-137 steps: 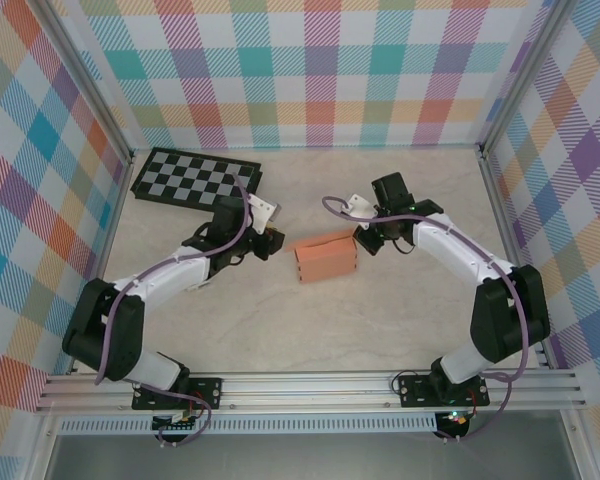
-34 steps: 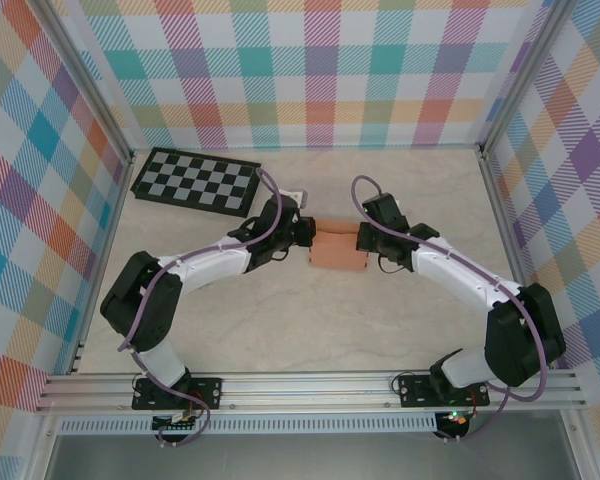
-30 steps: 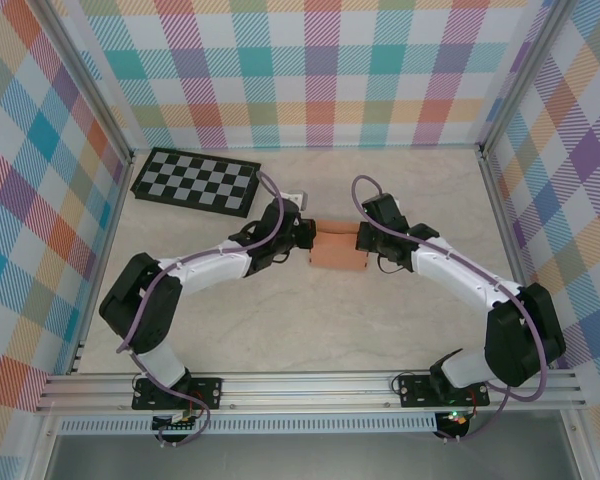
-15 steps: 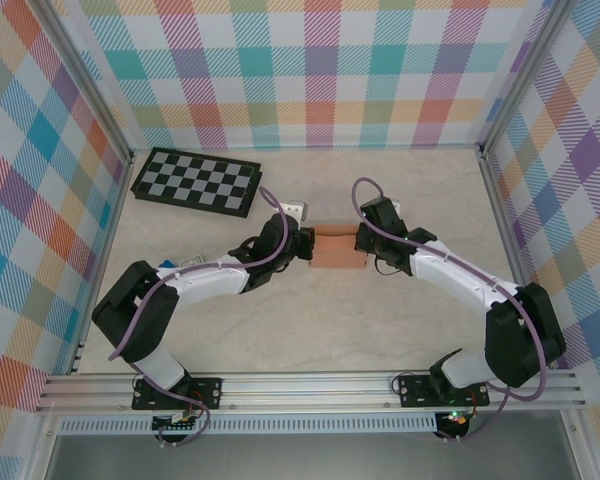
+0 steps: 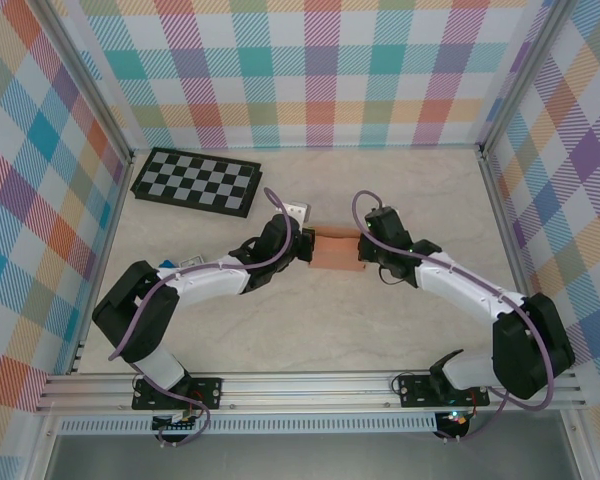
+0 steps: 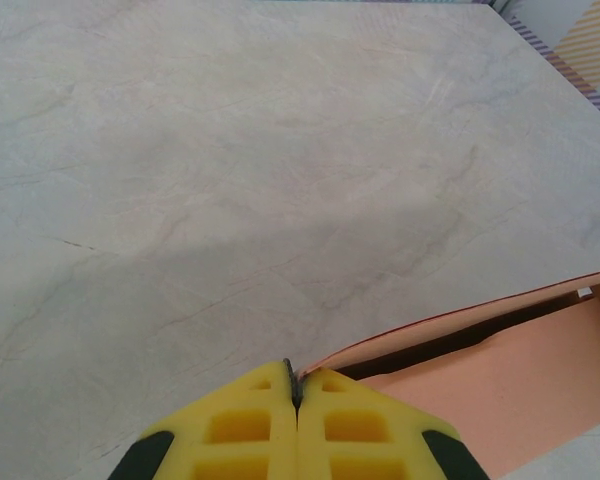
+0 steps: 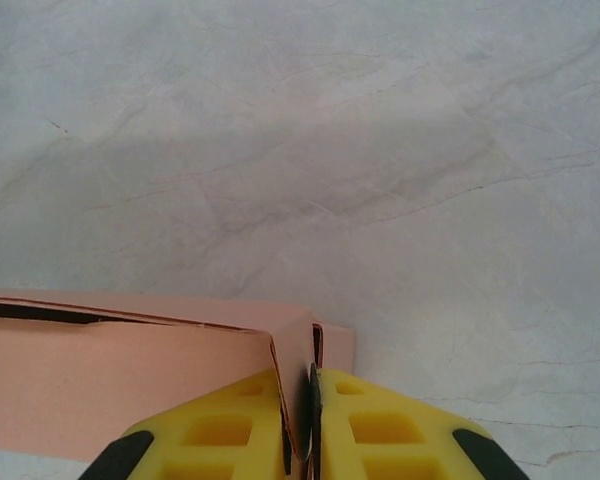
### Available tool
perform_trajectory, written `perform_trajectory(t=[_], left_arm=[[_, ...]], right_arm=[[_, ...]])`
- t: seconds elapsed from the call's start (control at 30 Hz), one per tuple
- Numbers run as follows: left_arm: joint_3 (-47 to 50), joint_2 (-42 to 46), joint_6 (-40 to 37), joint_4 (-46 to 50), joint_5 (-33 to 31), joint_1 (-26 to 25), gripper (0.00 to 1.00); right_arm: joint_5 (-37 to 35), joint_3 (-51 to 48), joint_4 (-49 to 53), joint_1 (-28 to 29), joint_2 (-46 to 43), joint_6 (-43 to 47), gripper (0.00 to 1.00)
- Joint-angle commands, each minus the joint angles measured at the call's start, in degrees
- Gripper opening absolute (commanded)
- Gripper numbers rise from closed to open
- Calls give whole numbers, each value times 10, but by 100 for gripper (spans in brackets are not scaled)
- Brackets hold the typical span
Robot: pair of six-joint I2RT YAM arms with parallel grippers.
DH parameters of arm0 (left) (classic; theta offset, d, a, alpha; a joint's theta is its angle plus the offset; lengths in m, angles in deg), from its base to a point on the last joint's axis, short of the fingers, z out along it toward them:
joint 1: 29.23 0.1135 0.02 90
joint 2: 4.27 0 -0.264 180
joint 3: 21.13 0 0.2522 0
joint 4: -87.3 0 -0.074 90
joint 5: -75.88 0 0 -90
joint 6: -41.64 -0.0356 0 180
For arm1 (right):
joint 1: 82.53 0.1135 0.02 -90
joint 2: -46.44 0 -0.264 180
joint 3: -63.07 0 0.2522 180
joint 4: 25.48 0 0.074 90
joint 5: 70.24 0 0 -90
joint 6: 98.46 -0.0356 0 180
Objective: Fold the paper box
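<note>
**Item 1: paper box** [image 5: 337, 250]. Salmon card, small rectangular form, held up off table [image 5: 310, 330] between the grippers, mid-table and slightly toward rear. Long axis runs L–R. A dark slit shows along its top edge in both wrist views [image 6: 500, 375] [image 7: 130, 370].

**Item 2: left gripper** [image 5: 302, 246]. At box's left end. Yellow pads pressed tight together [image 6: 296, 385], and the card edge runs straight into the seam at the tips, so it is pinching thin card.

**Item 3: right gripper** [image 5: 366, 250]. At box's right end. Pads nearly together with a hairline slit between [image 7: 310, 385]. The box's end flap sits in that slit and is gripped.

**Item 4: checkerboard** [image 5: 195, 180]. Black/grey, rear-left corner, well apart from box.

**Open room:** bare marble-look surface in front of box, to its right and behind it. Plaid walls [image 5: 320, 70] bound three sides.
</note>
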Motion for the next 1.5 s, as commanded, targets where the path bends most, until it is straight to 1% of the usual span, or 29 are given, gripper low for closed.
perform_trajectory(t=[0.0, 0.07, 0.13, 0.17, 0.2, 0.23, 0.27, 0.33, 0.43, 0.5, 0.57, 0.67, 0.77, 0.87, 0.93, 1.03, 1.1, 1.17, 1.23, 1.3, 1.47], left_arm=[[9, -19, -3, 27, -13, -10, 0], [11, -20, -19, 23, -23, -16, 0], [15, -23, -37, 18, -32, -22, 0], [15, -25, -46, 17, -39, -23, 0], [14, -28, -52, 17, -45, -25, 0], [14, -32, -59, 17, -48, -26, 0], [13, -35, -62, 18, -52, -26, 0], [13, -38, -63, 18, -55, -26, 0], [6, -45, -70, 22, -58, -27, 0], [-4, -50, -77, 33, -62, -27, 0], [-14, -51, -84, 44, -66, -26, 0], [-29, -51, -96, 61, -68, -26, 0], [-42, -44, -106, 78, -67, -27, 0], [-49, -33, -117, 90, -71, -27, 0], [-56, -27, -126, 98, -72, -27, 0], [-62, -21, -150, 103, -67, -26, 0], [-62, -17, -183, 99, -58, -27, 0], [-62, -12, -223, 96, -52, -26, 0], [-60, -6, -267, 95, -41, -27, 0], [-62, 2, -308, 95, -31, -26, 0], [-63, 18, -376, 98, -2, -20, 0]], right_arm=[[25, -11, 0, -2, -6, -5, 15], [32, -4, 9, -2, -9, -16, 24], [39, 1, 19, -3, -18, -20, 28], [42, 8, 37, -7, -23, -24, 28], [48, 16, 55, -13, -24, -27, 24], [67, 23, 69, -24, -26, -22, 23], [94, 27, 77, -34, -29, -12, 25], [123, 31, 95, -47, -38, -11, 38], [167, 30, 112, -59, -61, -1, 41], [174, 29, 125, -65, -83, 0, 44], [174, 31, 138, -78, -103, 2, 50], [162, 47, 160, -116, -109, 1, 59], [198, 78, 157, -164, -81, 37, 60], [231, 126, 162, -191, -28, 44, 62], [250, 157, 161, -197, 10, 27, 62], [279, 195, 151, -201, 61, -24, 64], [303, 222, 146, -202, 93, -43, 66], [312, 242, 141, -203, 110, -41, 68], [329, 250, 129, -207, 115, -26, 69], [357, 256, 119, -214, 115, 13, 69], [395, 263, 134, -223, 115, 176, 69]])
